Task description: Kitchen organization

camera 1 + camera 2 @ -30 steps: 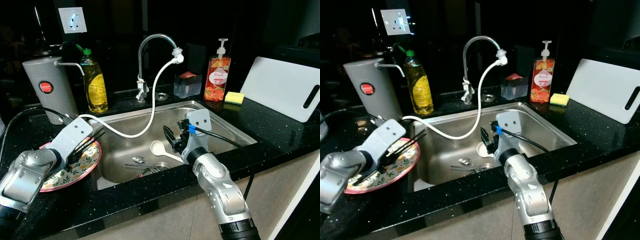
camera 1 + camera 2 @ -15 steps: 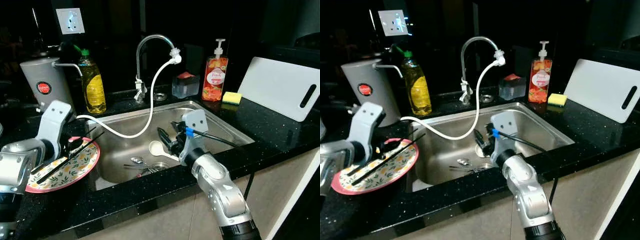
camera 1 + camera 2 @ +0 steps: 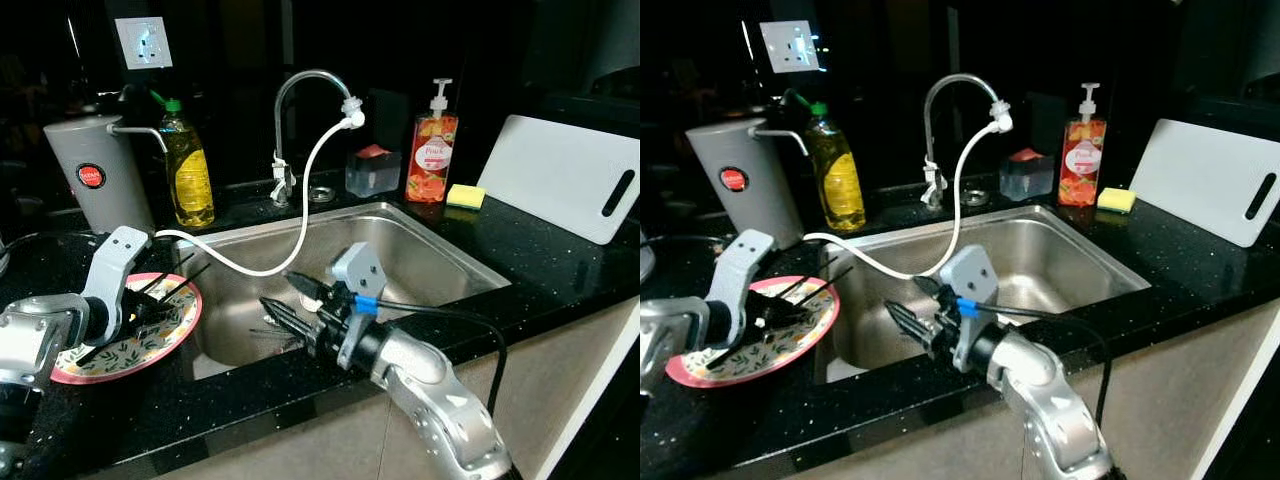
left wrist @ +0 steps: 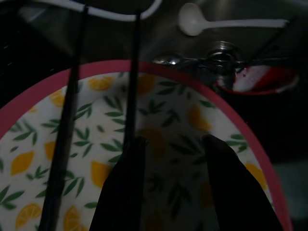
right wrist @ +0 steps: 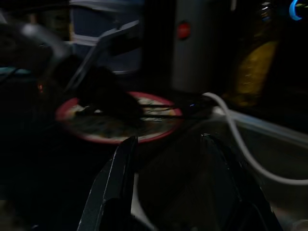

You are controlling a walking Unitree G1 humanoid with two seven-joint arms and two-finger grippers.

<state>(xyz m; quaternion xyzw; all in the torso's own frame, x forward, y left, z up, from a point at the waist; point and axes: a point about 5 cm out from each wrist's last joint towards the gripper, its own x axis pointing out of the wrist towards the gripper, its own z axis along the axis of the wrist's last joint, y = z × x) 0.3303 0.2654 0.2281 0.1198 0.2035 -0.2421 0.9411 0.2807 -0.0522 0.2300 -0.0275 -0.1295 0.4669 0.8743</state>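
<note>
A pink-rimmed plate (image 3: 150, 338) with a lemon pattern lies on the black counter left of the sink (image 3: 440, 245). Two black chopsticks (image 4: 72, 106) rest across it. My left gripper (image 3: 150, 305) hovers low over the plate, open, one finger (image 4: 130, 163) right beside a chopstick. My right gripper (image 3: 280, 292) reaches leftward above the sink's left half, open and holding nothing, pointing at the plate (image 5: 120, 126). A white spoon (image 4: 192, 21) and metal cutlery (image 4: 219, 55) lie at the sink bottom by the drain.
A faucet (image 3: 300, 85) with a white hose (image 3: 300, 215) drapes into the sink. Behind stand a yellow dish-soap bottle (image 3: 190, 165), a grey flask (image 3: 95, 175), a red soap dispenser (image 3: 432, 150) and a sponge (image 3: 466, 196). A white cutting board (image 3: 560, 175) leans at the right.
My right gripper has swung left across the sink, from over the white spoon toward the plate. My left gripper has drawn back and settled lower over the plate.
</note>
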